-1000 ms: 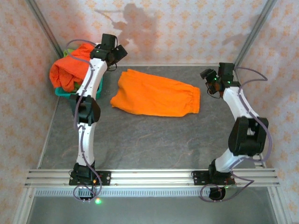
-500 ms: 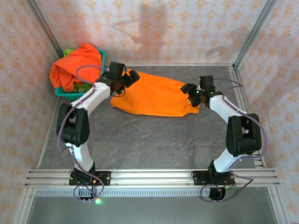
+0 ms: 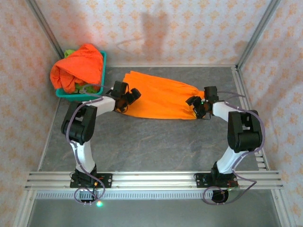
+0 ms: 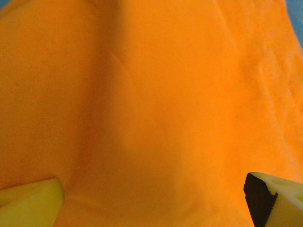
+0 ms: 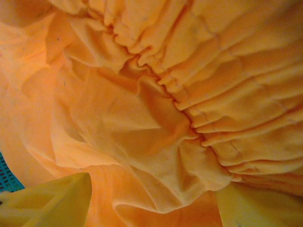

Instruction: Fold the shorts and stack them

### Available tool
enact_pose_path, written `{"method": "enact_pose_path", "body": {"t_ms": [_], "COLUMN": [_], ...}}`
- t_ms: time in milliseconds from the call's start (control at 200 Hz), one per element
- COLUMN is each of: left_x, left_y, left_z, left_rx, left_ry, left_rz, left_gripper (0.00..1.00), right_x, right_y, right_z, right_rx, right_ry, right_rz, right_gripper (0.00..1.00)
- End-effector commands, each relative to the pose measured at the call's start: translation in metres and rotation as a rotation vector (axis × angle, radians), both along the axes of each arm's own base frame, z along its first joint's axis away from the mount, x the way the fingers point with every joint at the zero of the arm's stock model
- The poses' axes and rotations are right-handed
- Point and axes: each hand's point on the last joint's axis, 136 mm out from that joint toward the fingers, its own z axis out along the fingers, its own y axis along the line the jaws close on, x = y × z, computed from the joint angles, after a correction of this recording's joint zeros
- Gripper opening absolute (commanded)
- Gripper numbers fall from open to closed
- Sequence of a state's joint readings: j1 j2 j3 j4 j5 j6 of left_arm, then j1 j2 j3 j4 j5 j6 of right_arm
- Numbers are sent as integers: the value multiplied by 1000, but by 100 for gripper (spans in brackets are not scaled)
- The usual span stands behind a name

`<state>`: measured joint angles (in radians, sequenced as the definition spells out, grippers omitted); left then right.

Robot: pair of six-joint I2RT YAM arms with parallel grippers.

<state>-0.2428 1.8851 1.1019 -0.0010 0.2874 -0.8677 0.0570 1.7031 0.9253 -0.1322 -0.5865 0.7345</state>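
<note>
One pair of orange shorts lies flat across the middle of the table, gathered waist to the right. My left gripper is down on its left end. In the left wrist view its yellow fingertips stand wide apart, open, over smooth orange cloth. My right gripper presses into the waist end. It is open too, and bunched waistband folds sit between its fingers. A second pair of orange shorts is heaped in the basket, and a strip of lime green shorts peeks out behind it.
The teal mesh basket stands at the back left corner against the wall. Patterned walls and metal corner posts close in the table on three sides. Bare grey tabletop stretches in front of the shorts to the rail.
Both arms have swung inward and down onto the ends of the flat orange shorts. The left arm came away from the basket. The cloth has kept about the same length and slant.
</note>
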Motion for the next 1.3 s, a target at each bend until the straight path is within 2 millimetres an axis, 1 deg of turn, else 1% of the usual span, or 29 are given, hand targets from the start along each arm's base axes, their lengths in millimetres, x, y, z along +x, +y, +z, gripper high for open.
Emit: {"method": "enact_pose_path", "body": {"t_ms": [0, 155, 195, 220, 270, 330, 400, 455, 530, 585, 615, 660, 740, 810, 881, 1041, 1151, 1216, 1296], "left_x": [-36, -97, -107, -117, -128, -134, -134, -135, -130, -124, -121, -115, -99, -85, -72, -49, -40, -38, -39], "left_y": [30, 47, 49, 52, 56, 60, 62, 66, 68, 68, 68, 64, 53, 40, 34, 31, 32, 34, 38], "left_z": [-12, -28, -25, -27, -16, 11, 52, 83, 121, 139, 143, 147, 140, 128, 115, 87, 61, 42, 23], "left_rx": [86, 69, 53, 51, 42, 39, 36, 39, 51, 56, 56, 50, 20, -24, -35, -2, 19, 27, 39], "left_ry": [42, 79, 61, 64, 31, -35, -133, -186, -261, -295, -296, -296, -267, -241, -223, -194, -160, -134, -114], "left_rz": [83, 145, 157, 163, 171, 173, 160, 172, 169, 166, 166, 159, 131, 104, 96, 85, 90, 97, 112], "left_gripper": [100, 100, 100, 100, 100, 100, 100, 100, 100, 100, 100, 100, 100, 100, 100, 100, 100, 100, 100], "right_x": [-29, -52, -58, -62, -70, -75, -77, -75, -68, -58, -51, -40, -20, -1, 17, 49, 63, 68, 73], "right_y": [-19, -15, -13, -12, -9, -3, 2, 8, 18, 25, 28, 32, 42, 51, 56, 61, 64, 60, 49], "right_z": [-14, -6, -3, -1, 4, 17, 40, 61, 87, 102, 107, 113, 120, 117, 112, 86, 62, 47, 29], "right_rx": [-74, -57, -50, -46, -35, -26, -48, -81, -100, -90, -82, -74, -58, -40, -26, -31, -28, -34, -40], "right_ry": [69, 68, 66, 63, 57, 25, -38, -92, -163, -204, -217, -224, -223, -205, -188, -136, -90, -61, -26], "right_rz": [-10, 30, 41, 46, 61, 88, 126, 161, 196, 206, 207, 209, 230, 239, 242, 238, 240, 232, 201], "right_gripper": [70, 71, 71, 71, 71, 72, 73, 74, 75, 79, 81, 83, 83, 83, 83, 83, 83, 83, 83]}}
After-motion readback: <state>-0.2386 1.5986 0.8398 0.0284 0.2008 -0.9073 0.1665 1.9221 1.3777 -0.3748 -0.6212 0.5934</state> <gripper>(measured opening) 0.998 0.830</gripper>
